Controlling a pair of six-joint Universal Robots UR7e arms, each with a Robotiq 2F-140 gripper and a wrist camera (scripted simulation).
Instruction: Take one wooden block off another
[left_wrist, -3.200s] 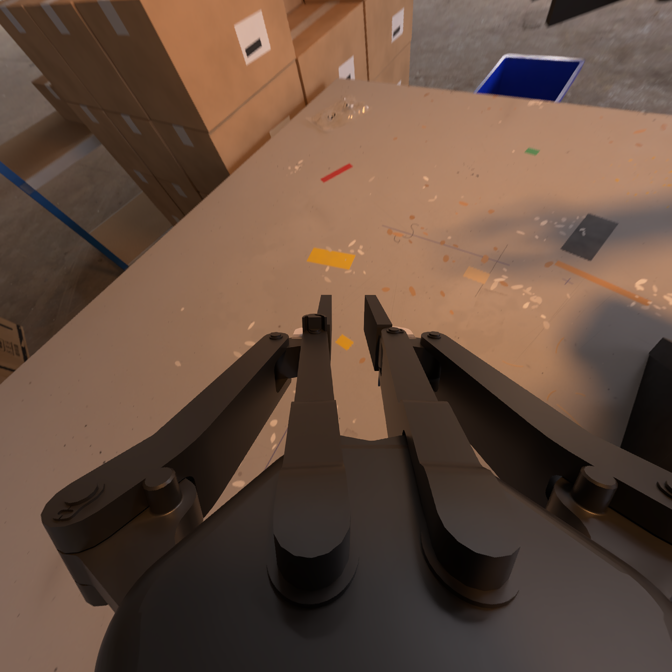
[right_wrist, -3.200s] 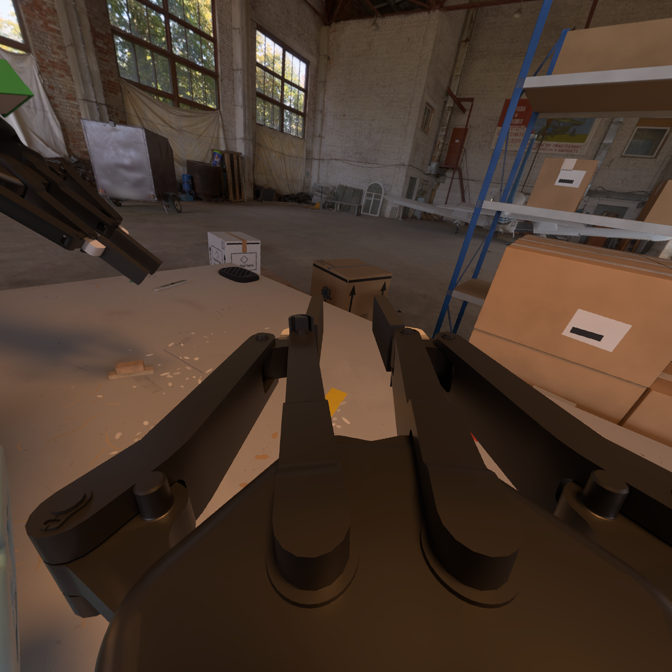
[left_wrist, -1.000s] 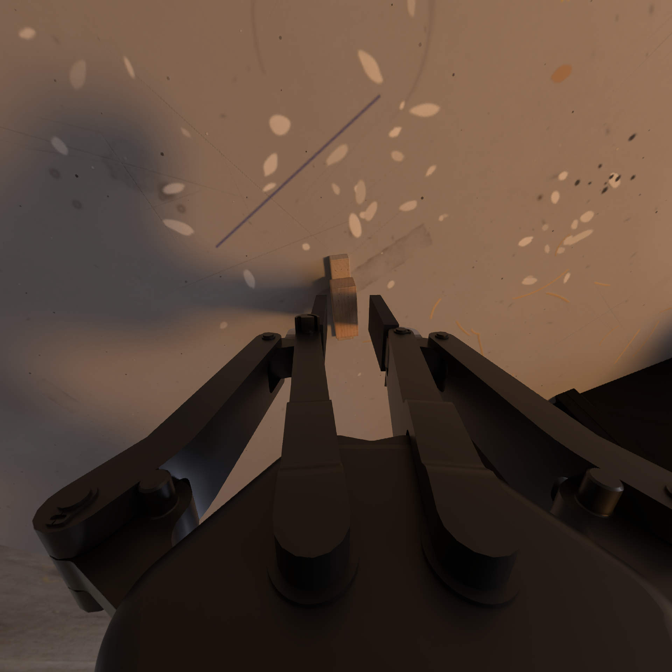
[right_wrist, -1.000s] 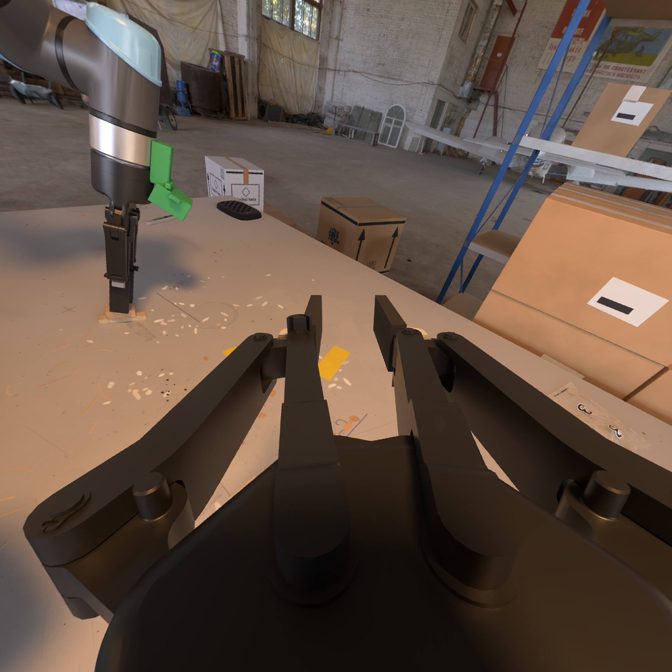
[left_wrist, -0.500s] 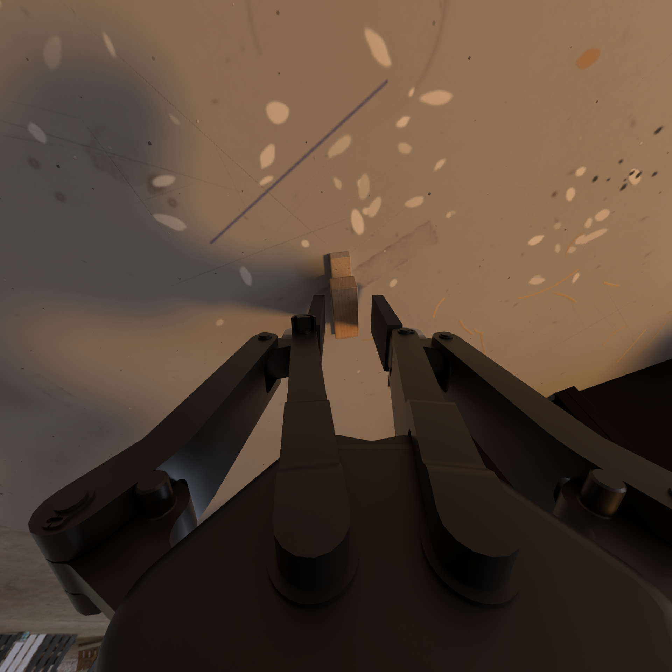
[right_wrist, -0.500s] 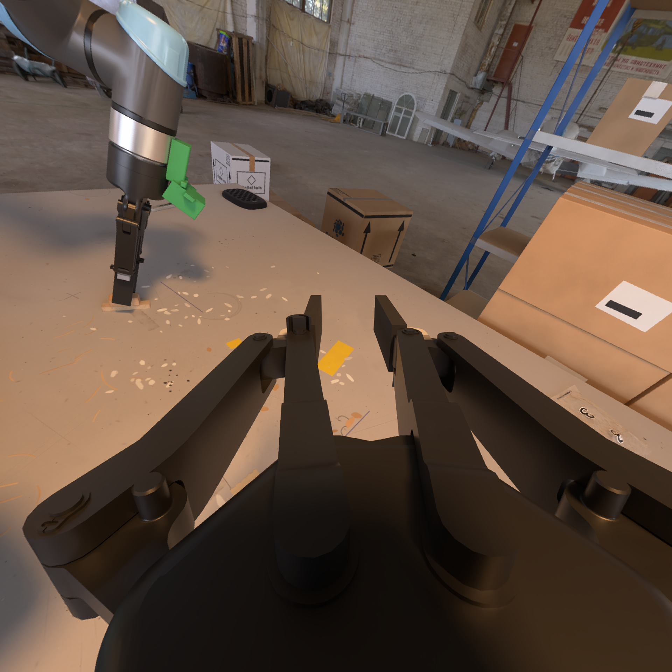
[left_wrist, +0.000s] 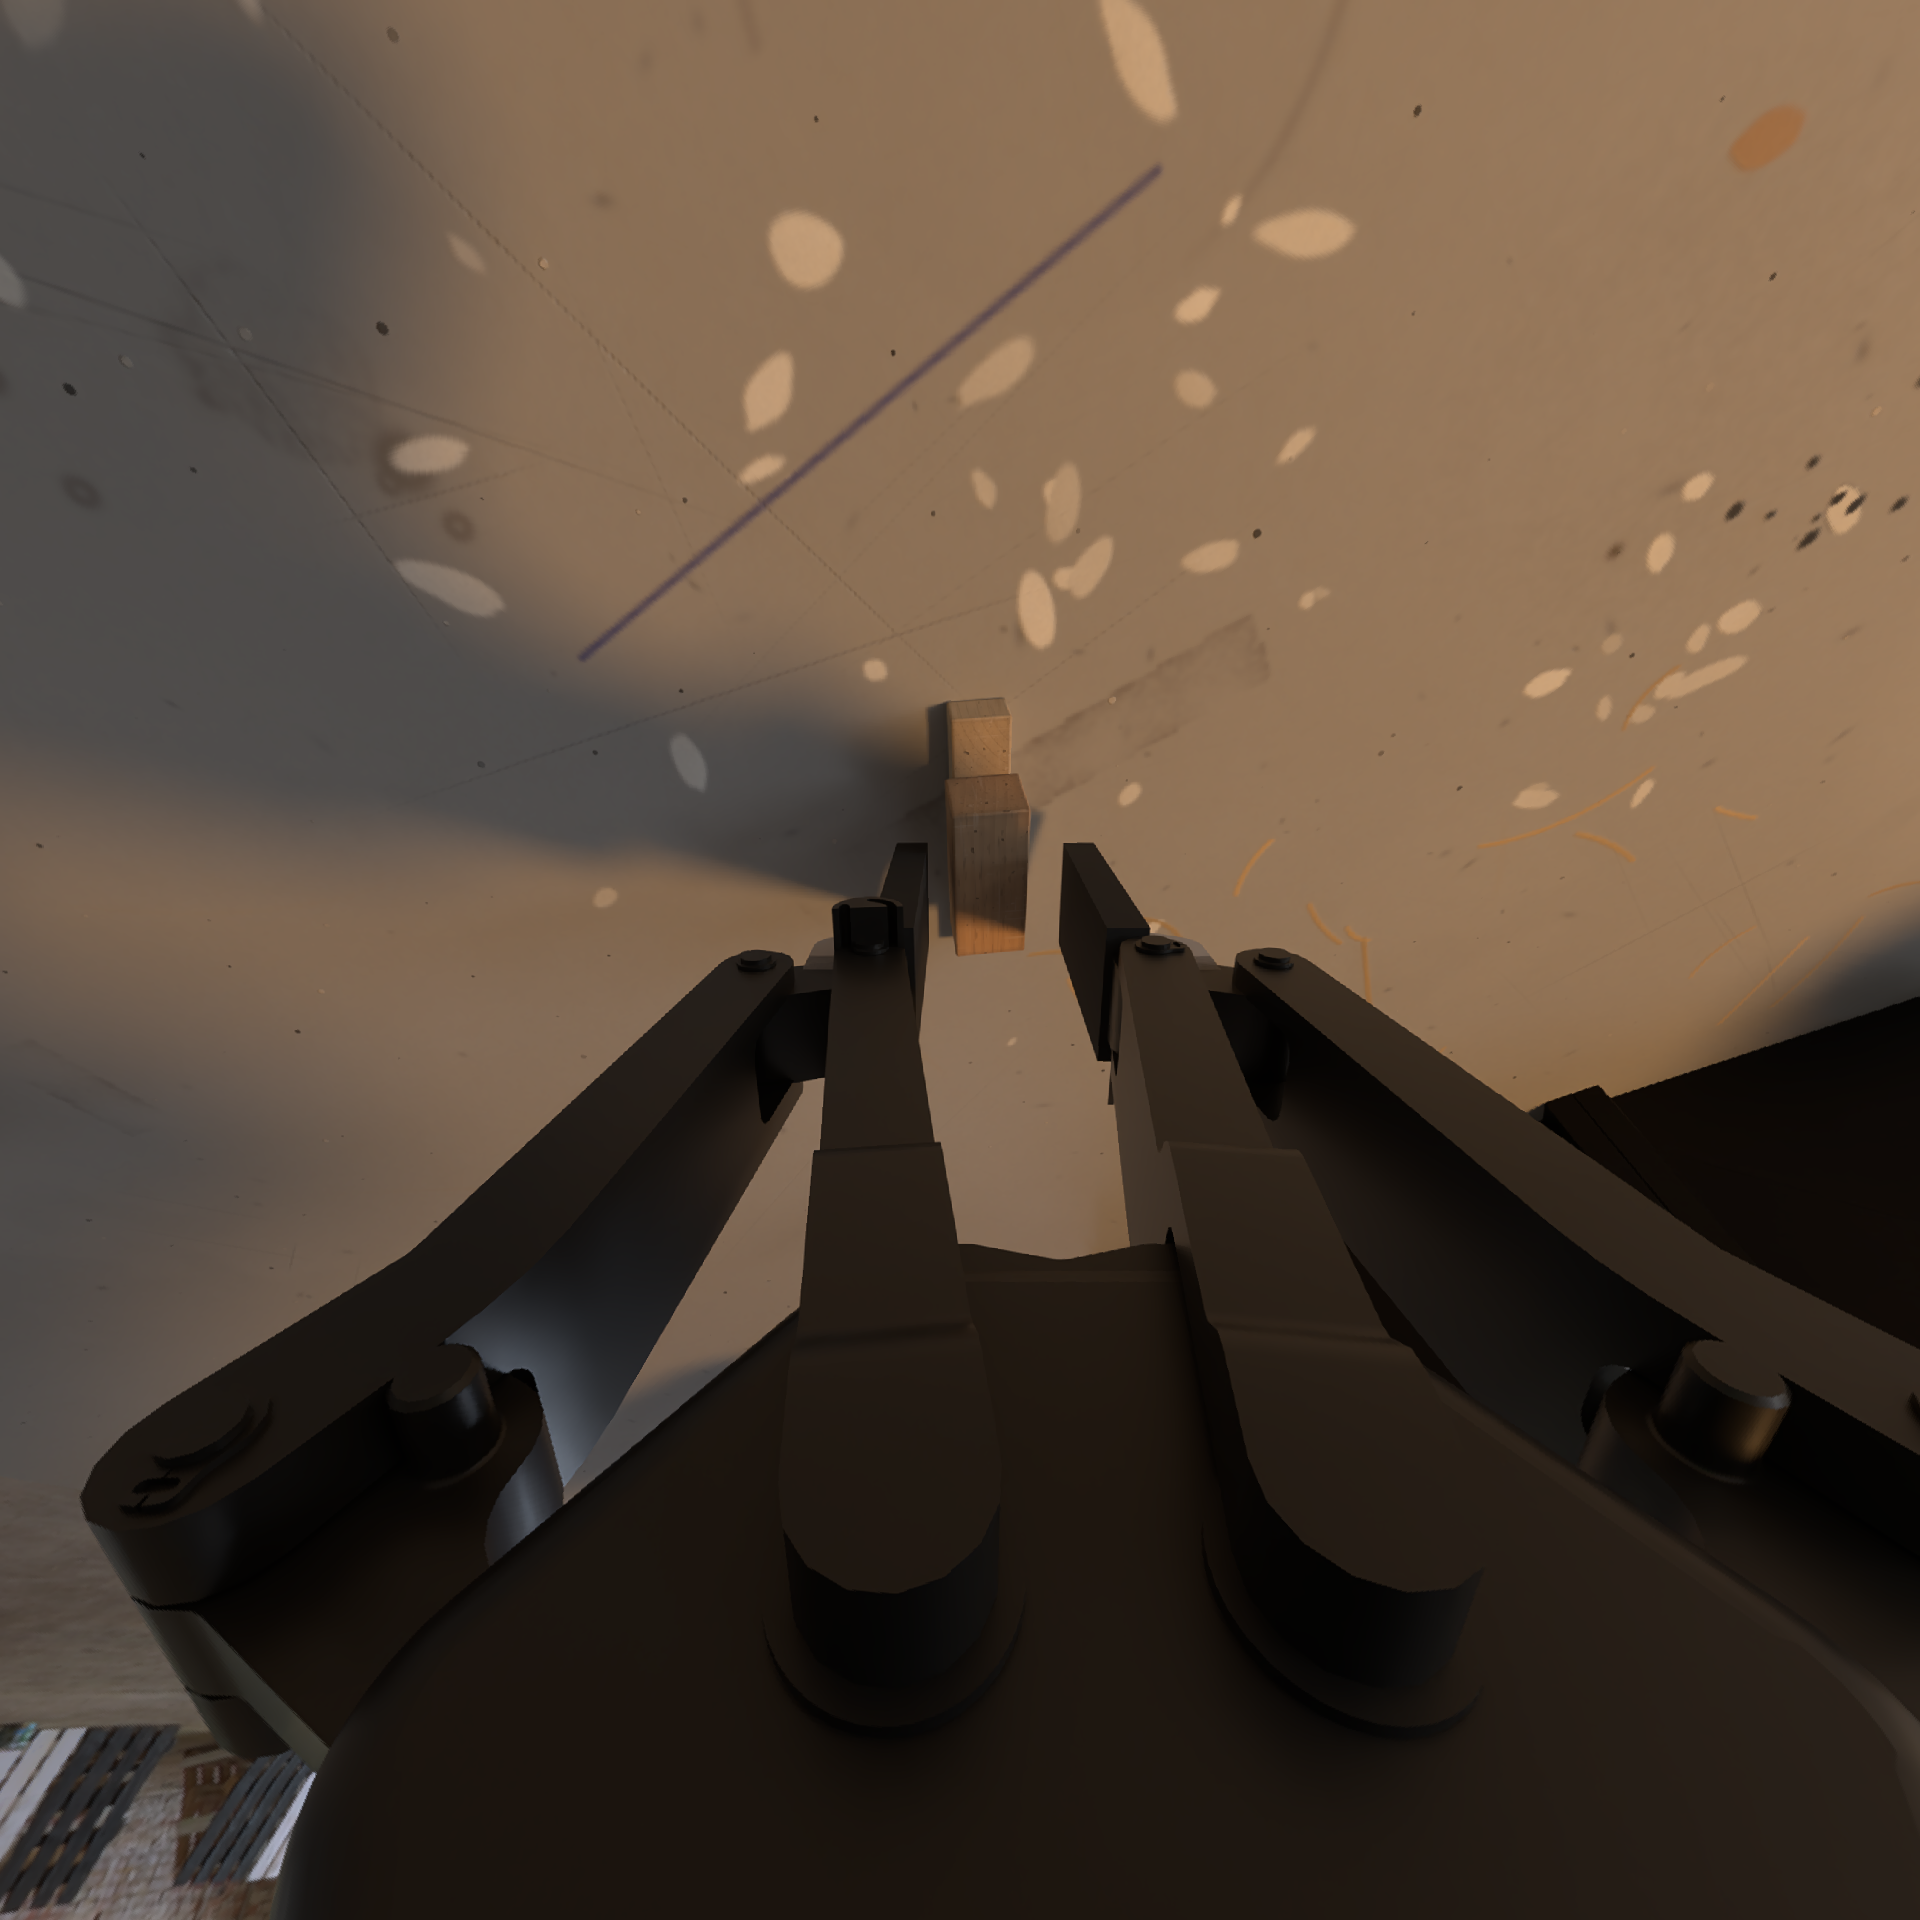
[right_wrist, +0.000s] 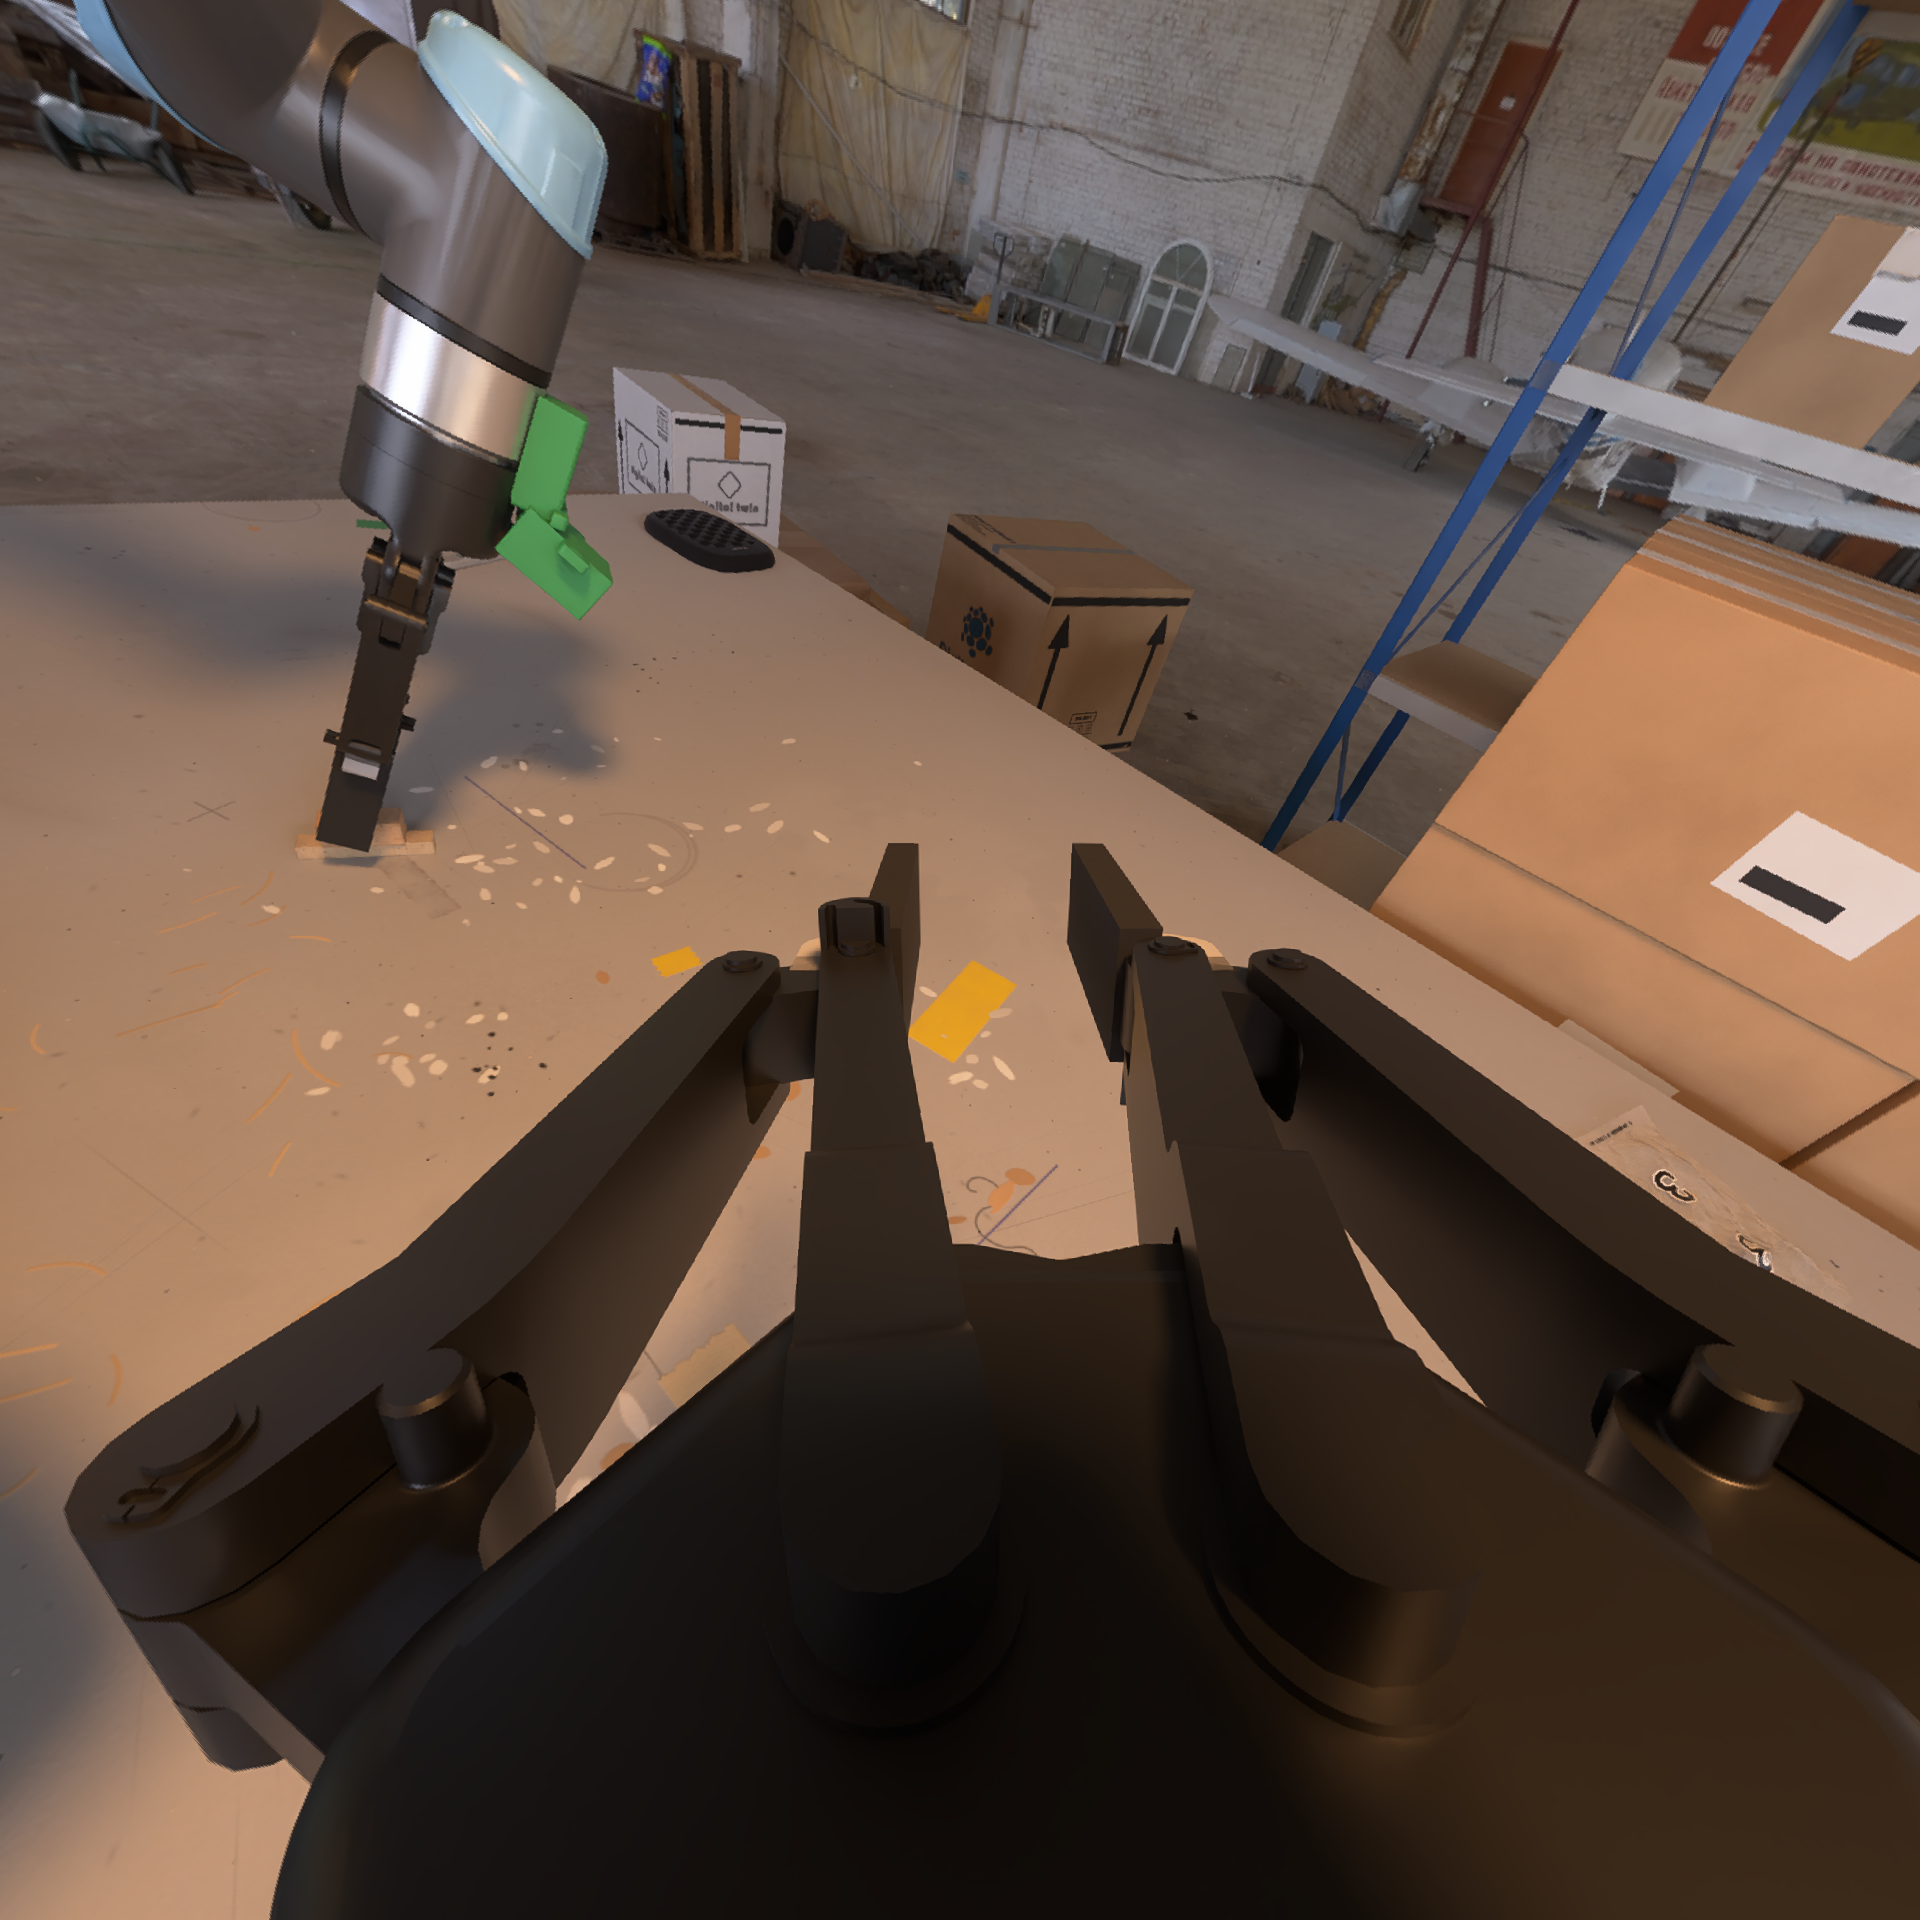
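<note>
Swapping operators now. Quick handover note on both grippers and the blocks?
Left gripper: open, lowered over the stack, fingers straddling the upper wooden block, not clamped.
Right gripper: open, empty, hanging above the table away from the stack.
Upper block sits on the flat lower wooden block.
Done: approach and alignment.
Left: close on the upper block, lift it off, set it down.

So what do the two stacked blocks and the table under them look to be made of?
Upper block: pale, unfinished wood, judging by faint grain and a matte face. Lower block: the same light wood, lying flat beneath it. Table: a matte tan board, perhaps plywood or fibreboard, scuffed with pale flecks and scratches. The left gripper straddles the upper block, jaws apart.
</note>
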